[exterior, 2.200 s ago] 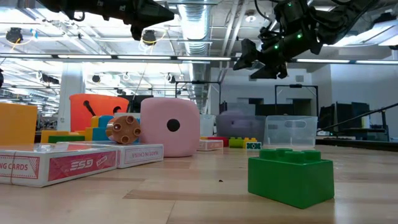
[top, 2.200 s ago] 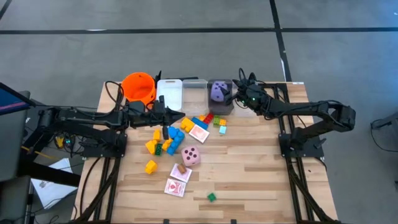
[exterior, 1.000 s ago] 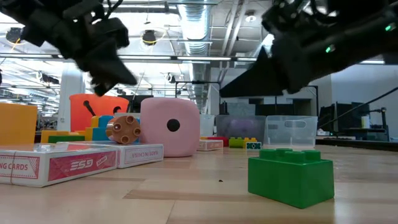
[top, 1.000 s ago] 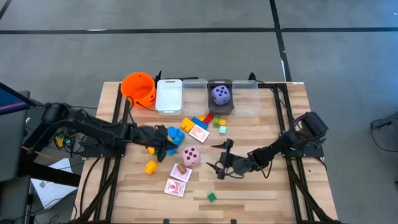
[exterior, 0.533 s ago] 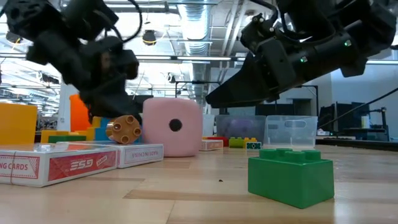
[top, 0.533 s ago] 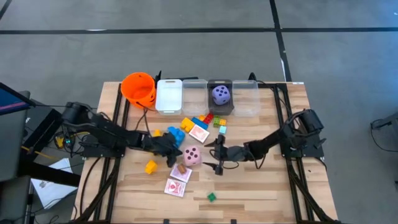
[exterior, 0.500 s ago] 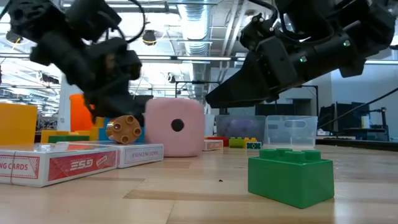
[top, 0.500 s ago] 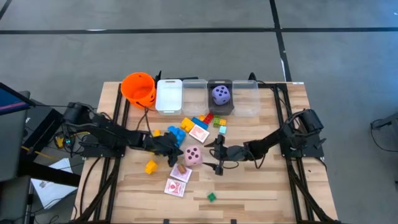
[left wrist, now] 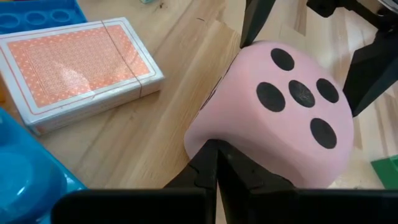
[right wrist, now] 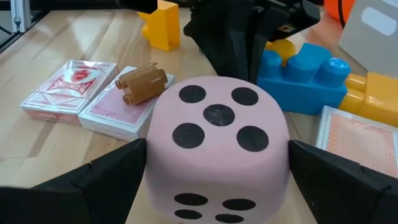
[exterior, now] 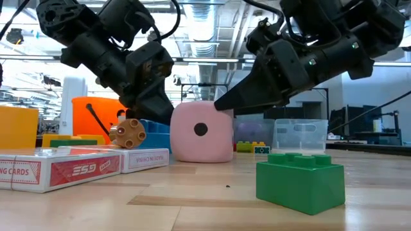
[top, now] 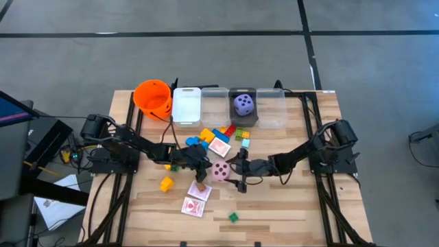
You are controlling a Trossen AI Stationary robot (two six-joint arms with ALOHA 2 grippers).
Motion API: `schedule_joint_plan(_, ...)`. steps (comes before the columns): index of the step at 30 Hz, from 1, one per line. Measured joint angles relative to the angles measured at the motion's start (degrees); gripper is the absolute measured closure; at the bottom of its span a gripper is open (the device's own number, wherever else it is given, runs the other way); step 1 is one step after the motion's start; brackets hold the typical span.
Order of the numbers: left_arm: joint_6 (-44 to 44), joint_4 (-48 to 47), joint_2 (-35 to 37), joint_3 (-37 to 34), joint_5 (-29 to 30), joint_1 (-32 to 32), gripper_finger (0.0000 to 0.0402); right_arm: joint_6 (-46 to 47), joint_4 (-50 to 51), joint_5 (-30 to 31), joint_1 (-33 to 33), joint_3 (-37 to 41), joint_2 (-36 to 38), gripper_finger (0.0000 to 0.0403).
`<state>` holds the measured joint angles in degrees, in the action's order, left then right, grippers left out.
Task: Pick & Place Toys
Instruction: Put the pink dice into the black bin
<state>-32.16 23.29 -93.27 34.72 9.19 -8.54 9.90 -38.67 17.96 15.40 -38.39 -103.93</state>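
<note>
A pink soft die (top: 220, 171) (exterior: 201, 131) (left wrist: 280, 118) (right wrist: 217, 149) stands on the table's middle. My left gripper (top: 204, 167) (left wrist: 216, 163), shut, comes in from the left against the die's left side. My right gripper (top: 235, 171) (right wrist: 217, 186) is open and reaches in from the right, one finger on either side of the die. A purple die (top: 241, 104) lies in a dark bin at the back. Blue and yellow blocks (top: 195, 143), card packs (top: 194, 206) and a green block (top: 233, 217) lie around. My left gripper pushes with its shut fingertips (left wrist: 205, 167) against the pink die's left face, low down (left wrist: 214, 134). It comes slanting down from the table's left. The die stands flat on the table. My right gripper's fingers (right wrist: 106, 180) flank the die; I cannot tell whether they touch it.
An orange bucket (top: 152, 97) and clear bins (top: 186, 104) (top: 271, 108) line the far edge. A brown round piece (top: 200, 185) (exterior: 127, 133) rests on a card pack. A yellow block (top: 166, 184) lies near left. Bare wood lies at the near right.
My left gripper, shut, has gone down and toward the table's right, pushing the pink die, which has slid to the right along the table into the gap between my right gripper's fingers. My right gripper has swung toward the die and moved a long way toward it, staying open.
</note>
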Motion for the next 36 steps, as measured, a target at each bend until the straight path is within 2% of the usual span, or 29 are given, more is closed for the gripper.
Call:
schedule_joint_plan(7,-0.1,0.8,0.0,0.0,1.7,0.0,0.0402,6.1,4.6,0.1,-0.5,-0.2,0.1,0.0026)
schedule_joint_plan(13,-0.2,4.1,-0.5,0.0,2.9,-0.1,0.0402,9.5,4.7,1.4,-0.5,0.0,-0.1,0.0026)
schedule_joint_plan(26,-1.6,14.1,-6.1,0.1,4.7,-0.2,0.0401,16.4,5.1,7.2,-0.4,0.1,-0.2,0.0026)
schedule_joint_plan(36,-2.9,14.2,-9.8,3.1,6.4,-0.9,0.0401,23.8,7.0,9.3,-1.3,0.1,-0.2,0.0037)
